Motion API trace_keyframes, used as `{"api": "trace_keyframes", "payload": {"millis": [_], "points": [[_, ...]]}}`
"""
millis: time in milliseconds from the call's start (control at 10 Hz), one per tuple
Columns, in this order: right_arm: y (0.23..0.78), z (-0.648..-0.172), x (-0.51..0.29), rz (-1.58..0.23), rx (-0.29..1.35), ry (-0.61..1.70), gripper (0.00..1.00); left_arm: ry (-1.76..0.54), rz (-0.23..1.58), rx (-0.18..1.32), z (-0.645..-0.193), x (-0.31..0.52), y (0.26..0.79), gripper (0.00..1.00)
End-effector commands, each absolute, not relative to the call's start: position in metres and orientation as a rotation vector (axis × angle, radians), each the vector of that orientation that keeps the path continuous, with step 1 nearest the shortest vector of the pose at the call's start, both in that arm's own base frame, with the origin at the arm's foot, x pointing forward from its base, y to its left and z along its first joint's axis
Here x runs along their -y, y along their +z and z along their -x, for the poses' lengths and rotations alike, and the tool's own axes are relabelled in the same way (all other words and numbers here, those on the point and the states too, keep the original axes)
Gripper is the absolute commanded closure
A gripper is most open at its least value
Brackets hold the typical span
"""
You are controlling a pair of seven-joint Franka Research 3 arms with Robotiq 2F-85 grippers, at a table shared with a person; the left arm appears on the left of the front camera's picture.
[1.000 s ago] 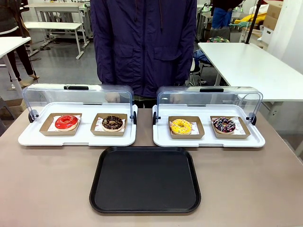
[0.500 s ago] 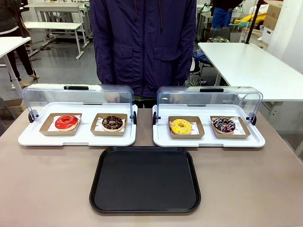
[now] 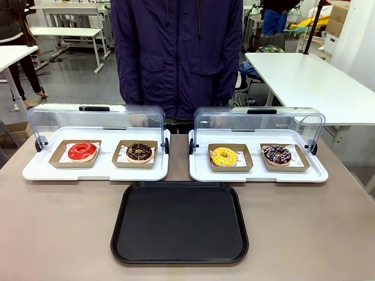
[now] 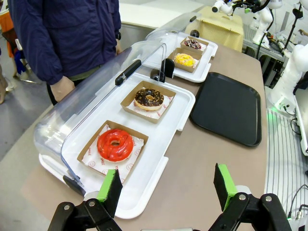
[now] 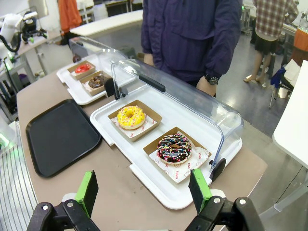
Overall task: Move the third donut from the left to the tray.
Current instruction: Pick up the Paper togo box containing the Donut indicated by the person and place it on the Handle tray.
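The yellow-glazed donut (image 3: 224,156) sits in its brown cardboard holder on the right white tray, left slot; it also shows as the yellow-glazed donut (image 5: 131,117) and, far off, the yellow-glazed donut (image 4: 185,59). The black tray (image 3: 179,221) lies bare at the table's near middle, seen too as the black tray (image 5: 58,135) and the black tray (image 4: 228,107). My left gripper (image 4: 166,187) hangs open short of the left white tray. My right gripper (image 5: 144,192) hangs open short of the right tray, nothing between the pads.
A red donut (image 3: 82,151) and a chocolate donut (image 3: 139,152) sit on the left white tray (image 3: 94,171). A dark sprinkled donut (image 3: 276,154) shares the right white tray (image 3: 258,174). Both clear domed lids are raised. A person (image 3: 177,52) stands at the far edge.
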State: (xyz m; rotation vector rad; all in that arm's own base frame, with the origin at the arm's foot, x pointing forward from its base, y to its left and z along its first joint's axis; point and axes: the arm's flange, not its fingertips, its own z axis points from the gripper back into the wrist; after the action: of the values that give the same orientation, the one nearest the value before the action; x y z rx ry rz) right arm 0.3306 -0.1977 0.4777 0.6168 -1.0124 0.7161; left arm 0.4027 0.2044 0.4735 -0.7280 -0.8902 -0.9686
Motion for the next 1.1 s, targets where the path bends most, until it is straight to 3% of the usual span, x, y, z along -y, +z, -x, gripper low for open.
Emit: {"api": "trace_keyframes", "payload": {"millis": [0, 1000], "points": [[0.4786, -0.3336, 0.1983, -0.613, 1.048, 0.729, 0.00, -0.982, 0.734, 0.898, -0.4015, -0.2050, 0.4759, 0.00], [0.4786, -0.3336, 0.1983, -0.613, 1.048, 0.729, 0.00, -0.982, 0.734, 0.898, -0.4015, -0.2050, 0.4759, 0.00]]}}
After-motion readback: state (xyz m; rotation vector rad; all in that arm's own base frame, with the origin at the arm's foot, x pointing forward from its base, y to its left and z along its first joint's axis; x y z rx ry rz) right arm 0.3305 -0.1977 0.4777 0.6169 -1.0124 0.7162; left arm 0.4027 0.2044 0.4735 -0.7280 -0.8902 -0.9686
